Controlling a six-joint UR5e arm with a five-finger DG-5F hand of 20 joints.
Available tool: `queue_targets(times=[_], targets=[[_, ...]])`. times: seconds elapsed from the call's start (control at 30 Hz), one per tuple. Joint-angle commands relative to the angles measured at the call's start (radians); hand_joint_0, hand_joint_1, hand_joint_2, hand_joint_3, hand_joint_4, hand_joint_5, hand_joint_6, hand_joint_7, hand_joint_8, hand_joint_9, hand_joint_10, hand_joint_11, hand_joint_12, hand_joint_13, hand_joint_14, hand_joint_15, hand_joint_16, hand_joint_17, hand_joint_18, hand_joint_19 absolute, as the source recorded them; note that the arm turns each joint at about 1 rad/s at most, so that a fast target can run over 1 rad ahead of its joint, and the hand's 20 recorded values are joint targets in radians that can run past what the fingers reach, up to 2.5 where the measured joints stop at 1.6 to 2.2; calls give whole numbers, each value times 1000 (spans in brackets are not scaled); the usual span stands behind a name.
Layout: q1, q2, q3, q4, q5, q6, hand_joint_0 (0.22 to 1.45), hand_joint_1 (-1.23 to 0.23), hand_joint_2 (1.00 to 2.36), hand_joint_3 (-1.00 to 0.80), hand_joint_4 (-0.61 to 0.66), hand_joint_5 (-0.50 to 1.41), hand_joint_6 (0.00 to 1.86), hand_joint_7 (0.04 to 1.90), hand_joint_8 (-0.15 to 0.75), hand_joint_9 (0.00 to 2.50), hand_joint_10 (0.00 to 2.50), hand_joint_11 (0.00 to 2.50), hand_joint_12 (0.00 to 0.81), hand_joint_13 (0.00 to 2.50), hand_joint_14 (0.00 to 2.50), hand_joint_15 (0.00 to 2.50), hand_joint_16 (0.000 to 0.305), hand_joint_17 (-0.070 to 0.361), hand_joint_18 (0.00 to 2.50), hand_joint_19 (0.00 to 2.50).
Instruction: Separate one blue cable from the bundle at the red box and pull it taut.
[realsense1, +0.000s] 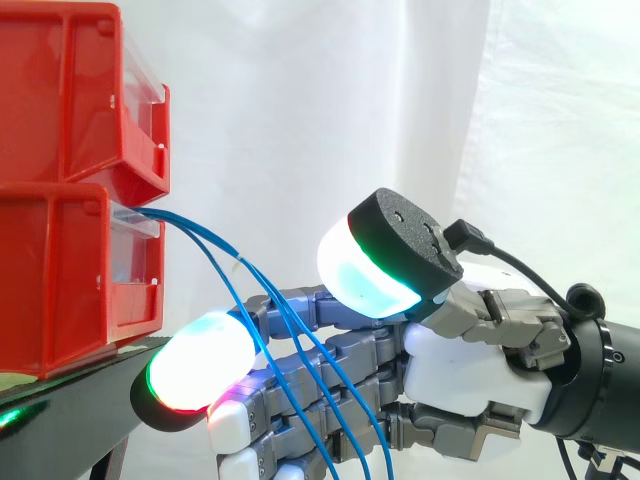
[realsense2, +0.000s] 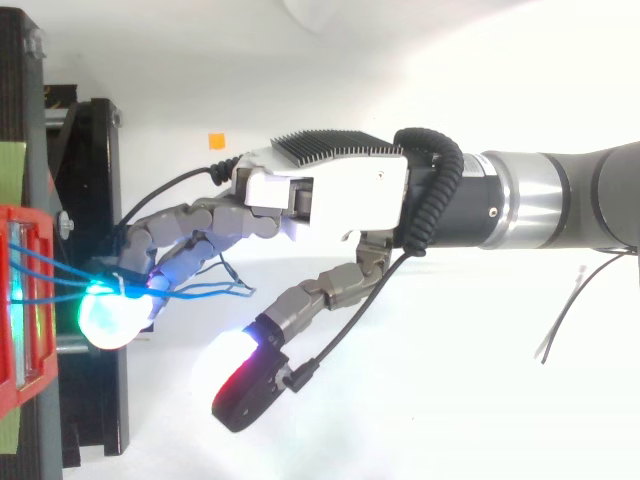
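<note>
Several thin blue cables (realsense1: 215, 252) leave the front of the lower red box (realsense1: 60, 285) and hang down to the right in a loose bundle. They cross in front of my hand's outstretched fingers (realsense1: 330, 355). My hand (realsense1: 470, 370) reaches in from the right, open, with one glowing fingertip (realsense1: 200, 365) just below the box's front edge. The thumb pad (realsense1: 365, 275) stands raised above the fingers, apart from the cables. From above, the hand (realsense2: 320, 195) points left at the red box (realsense2: 25, 300), and the blue cables (realsense2: 200, 292) run among its fingers. None looks pinched or taut.
A second red box (realsense1: 70, 90) is stacked on the lower one, both on a black stand (realsense2: 95, 200). A white curtain hangs behind. A small orange mark (realsense2: 215, 140) lies on the white surface, and thin loose wires (realsense2: 570, 310) lie at the right.
</note>
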Motion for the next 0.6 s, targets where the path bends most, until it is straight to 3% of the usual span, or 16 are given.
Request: queue_targets(times=[0.0,0.3,0.57], targets=[[-6,0,1,1,-10,5,605,-626,1000,-498,301,-151,502,935,292,693,13,426,354,761,18,458,50,113,640,688],[-27,-2,1,8,-12,-30,586,-630,1000,-500,307,-156,502,910,291,695,13,429,358,761,18,463,51,114,642,687],[-30,-11,1,11,-15,-42,583,-633,1000,-500,304,-158,502,903,295,687,15,432,360,766,18,461,51,114,642,684]])
